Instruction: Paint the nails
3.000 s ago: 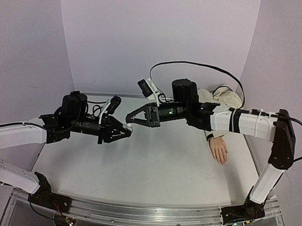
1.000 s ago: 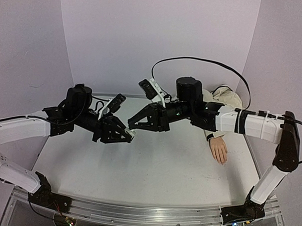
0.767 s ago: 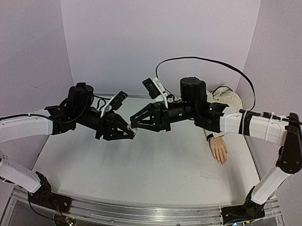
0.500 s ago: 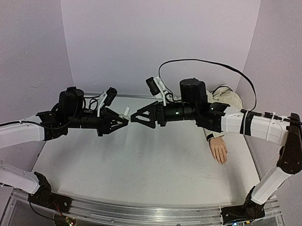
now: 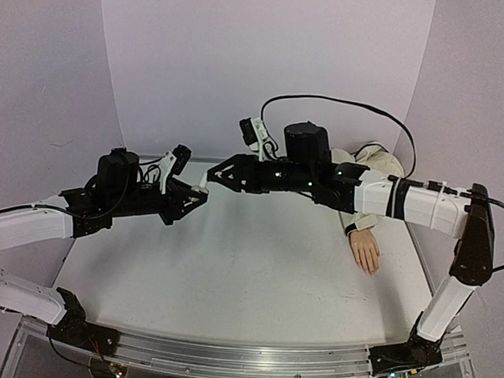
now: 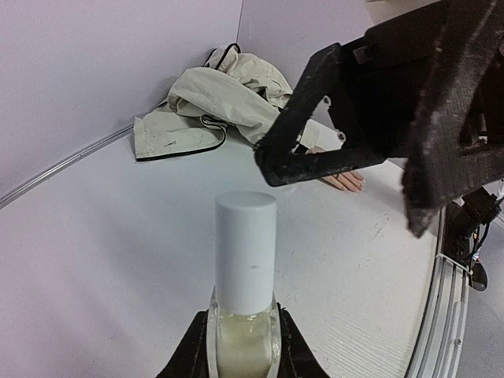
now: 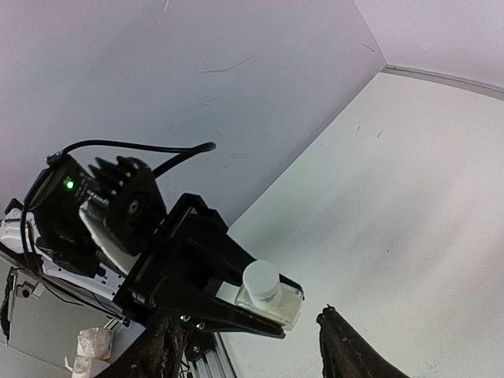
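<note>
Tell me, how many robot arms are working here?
2. The left arm reaches in from the left edge, the right arm from the right; none seems hidden.

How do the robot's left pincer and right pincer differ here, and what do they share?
The left pincer is shut on a small white-capped bottle; the right pincer is open and holds nothing. The left pincer points the bottle's cap up; the right pincer faces that cap without touching it. Both are black and raised above the table, tips nearly meeting.
</note>
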`<state>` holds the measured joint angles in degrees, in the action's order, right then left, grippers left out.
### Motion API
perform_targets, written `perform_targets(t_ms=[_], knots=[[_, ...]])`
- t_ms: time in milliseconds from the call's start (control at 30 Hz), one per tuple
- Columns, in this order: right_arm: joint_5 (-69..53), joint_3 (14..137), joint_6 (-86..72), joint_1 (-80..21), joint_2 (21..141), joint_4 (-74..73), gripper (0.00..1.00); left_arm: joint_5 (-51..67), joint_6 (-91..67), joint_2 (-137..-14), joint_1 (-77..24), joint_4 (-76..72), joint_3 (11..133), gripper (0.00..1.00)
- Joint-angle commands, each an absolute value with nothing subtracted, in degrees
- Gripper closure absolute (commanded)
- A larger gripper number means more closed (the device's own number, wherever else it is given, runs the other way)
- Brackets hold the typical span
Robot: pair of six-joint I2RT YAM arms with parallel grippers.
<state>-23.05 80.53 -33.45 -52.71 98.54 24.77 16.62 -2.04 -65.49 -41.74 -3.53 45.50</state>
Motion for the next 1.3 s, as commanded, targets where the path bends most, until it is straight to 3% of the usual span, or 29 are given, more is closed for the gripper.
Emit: perform_targets(t_ms=[0, 167, 300, 567, 733, 867, 967, 1033, 1167, 1267], knots=[[-21.41, 86.11, -35.94, -52.94, 101.66, 24.82, 0.41, 15.82, -1.31, -64.49, -42.10, -6.58, 46.40, 1.00], [-22.64, 88.94, -36.05, -53.31, 104.28, 24.70, 0.52, 16.08, -1.46, -64.83, -42.32, -6.52, 46.67, 1.00], [-24.23, 90.13, -35.83, -53.51, 105.59, 24.77, 0.65, 16.54, -1.50, -65.10, -42.54, -6.36, 47.00, 1.00], [-26.72, 88.78, -34.90, -53.67, 105.71, 26.26, 0.80, 18.41, -1.35, -65.29, -42.71, -6.09, 48.18, 1.00], [-33.46, 85.80, -29.27, -53.53, 103.03, 28.22, 1.00, 23.50, -2.06, -64.55, -42.60, -6.19, 48.50, 1.00], [-59.56, 77.98, -14.35, -53.74, 98.57, 33.00, 1.00, 49.10, -2.78, -64.88, -41.33, -6.68, 50.99, 1.00], [-64.30, 72.25, -9.97, -53.83, 94.21, 33.13, 1.00, 68.18, -4.76, -67.11, -41.23, -7.62, 55.31, 1.00], [-65.14, 70.91, -10.47, -53.85, 93.24, 33.13, 1.00, 68.23, -5.78, -67.68, -41.20, -7.74, 56.43, 1.00], [-59.38, 70.70, -12.72, -53.91, 93.42, 33.52, 1.00, 57.50, -3.49, -67.03, -41.23, -7.82, 54.90, 1.00], [-51.47, 70.49, -14.55, -53.95, 92.50, 33.54, 0.80, 47.13, -2.71, -66.55, -41.26, -7.82, 53.60, 1.00]])
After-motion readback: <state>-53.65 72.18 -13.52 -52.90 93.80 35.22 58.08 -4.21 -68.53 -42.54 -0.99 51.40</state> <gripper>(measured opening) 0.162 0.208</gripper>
